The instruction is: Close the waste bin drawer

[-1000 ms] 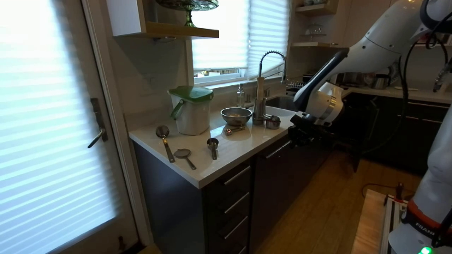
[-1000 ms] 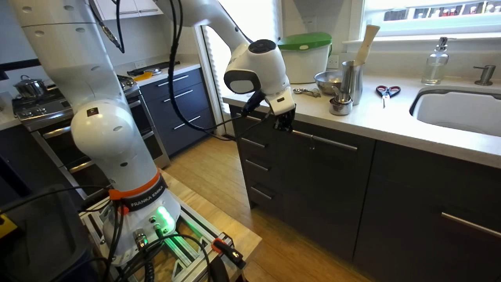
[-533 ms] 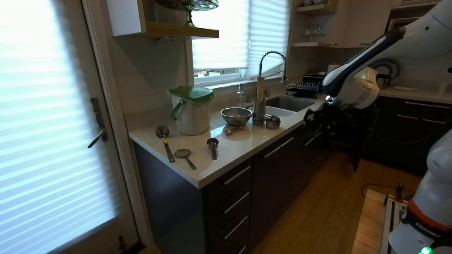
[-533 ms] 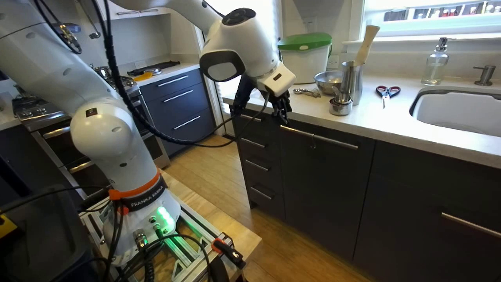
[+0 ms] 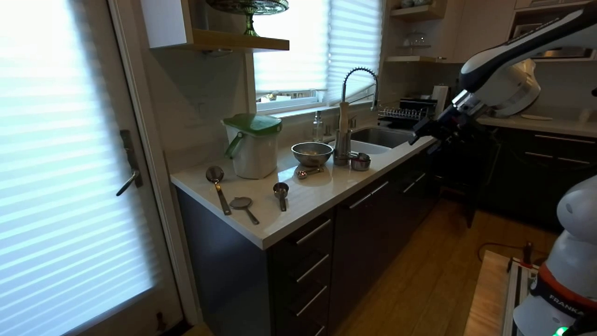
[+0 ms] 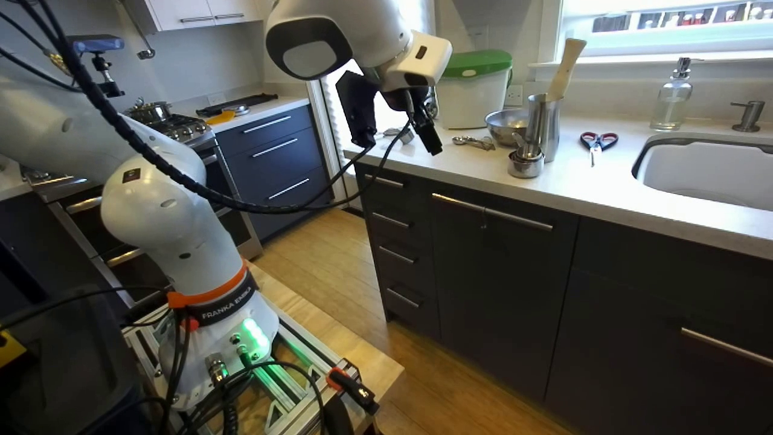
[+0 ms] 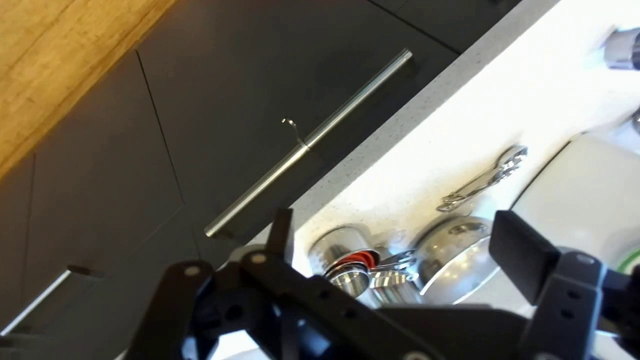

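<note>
The waste bin drawer shows as a wide dark front (image 6: 495, 290) under the counter, and it appears flush with the fronts on both sides. Along its top runs a long metal handle (image 6: 519, 219), with a small metal hook hanging near the middle; in the wrist view the same handle (image 7: 345, 111) and hook (image 7: 290, 124) lie beyond the fingers. My gripper (image 7: 395, 217) stands open and holds nothing, its fingers wide apart. In an exterior view the gripper (image 5: 424, 142) hovers in the air, higher than the handle and not touching the drawer. The inside of the drawer is hidden.
On the counter (image 6: 604, 187) stand a white bucket (image 6: 474, 99) with a green lid, a steel bowl (image 7: 452, 255), measuring cups (image 7: 340, 250) and a tall steel canister (image 6: 543, 127). Scissors (image 6: 598, 145) lie near the sink (image 6: 712, 172). A black cable (image 6: 253, 208) hangs from the arm.
My gripper has left the left end of the handle, rising and drawing back toward the robot base, and its fingers have spread. The drawer front shows no visible shift.
</note>
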Controlling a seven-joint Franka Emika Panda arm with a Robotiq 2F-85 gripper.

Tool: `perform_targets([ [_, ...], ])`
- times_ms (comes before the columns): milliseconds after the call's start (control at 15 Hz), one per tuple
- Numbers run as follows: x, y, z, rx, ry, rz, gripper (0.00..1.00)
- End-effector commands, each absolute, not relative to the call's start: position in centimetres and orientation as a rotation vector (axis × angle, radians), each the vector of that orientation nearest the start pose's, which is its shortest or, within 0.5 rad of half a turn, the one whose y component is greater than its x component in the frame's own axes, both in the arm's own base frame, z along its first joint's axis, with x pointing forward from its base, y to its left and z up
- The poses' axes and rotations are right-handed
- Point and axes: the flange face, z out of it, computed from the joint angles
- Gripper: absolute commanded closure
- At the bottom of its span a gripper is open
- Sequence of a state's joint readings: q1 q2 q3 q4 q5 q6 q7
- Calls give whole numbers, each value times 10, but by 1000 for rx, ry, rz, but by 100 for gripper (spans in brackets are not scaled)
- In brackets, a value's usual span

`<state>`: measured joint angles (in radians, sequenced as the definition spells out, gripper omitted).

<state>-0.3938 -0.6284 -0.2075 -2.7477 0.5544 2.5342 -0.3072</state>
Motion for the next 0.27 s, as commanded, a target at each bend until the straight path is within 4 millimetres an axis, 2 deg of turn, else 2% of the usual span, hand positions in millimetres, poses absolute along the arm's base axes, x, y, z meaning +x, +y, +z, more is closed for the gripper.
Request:
perform_targets([
  [0, 275, -223, 456, -2620, 616, -792, 0],
  [67, 293, -219, 450, -2596, 749, -784, 1],
  [200, 281, -224, 457, -2605, 667, -799, 0],
])
